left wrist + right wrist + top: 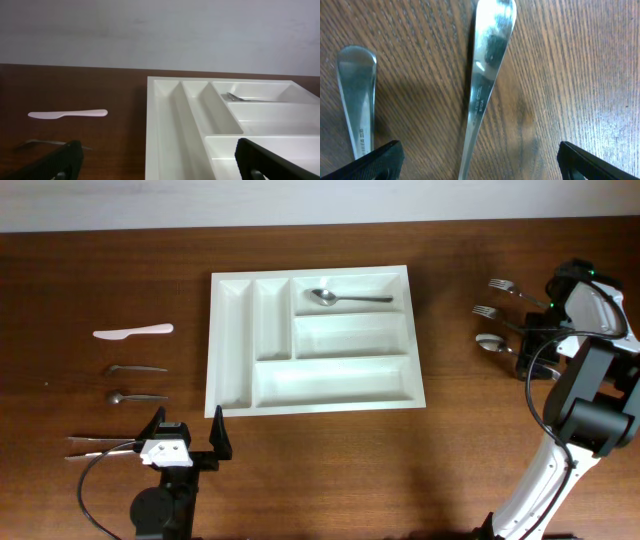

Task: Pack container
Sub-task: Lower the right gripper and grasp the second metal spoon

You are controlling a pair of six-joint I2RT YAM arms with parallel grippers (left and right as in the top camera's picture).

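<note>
Wooden table [450, 450]. White tray [330, 383] lies flat mid-table between the two arms, nearer the far edge. One metal spoon [345, 298] lies in its top long compartment. Left gripper [189, 416] sits by the tray's near-left corner, jaws spread wide, gripping nothing. Left of the tray, well apart from it, lies a white plastic knife [133, 331], with two small metal utensils [137, 368] nearer the front edge. Right gripper [479, 162] hangs low over the cutlery at the right, by two forks [503, 284]. Its fingers are spread wide, with one metal handle [487, 75] flat on the wood between them, unpinched.
</note>
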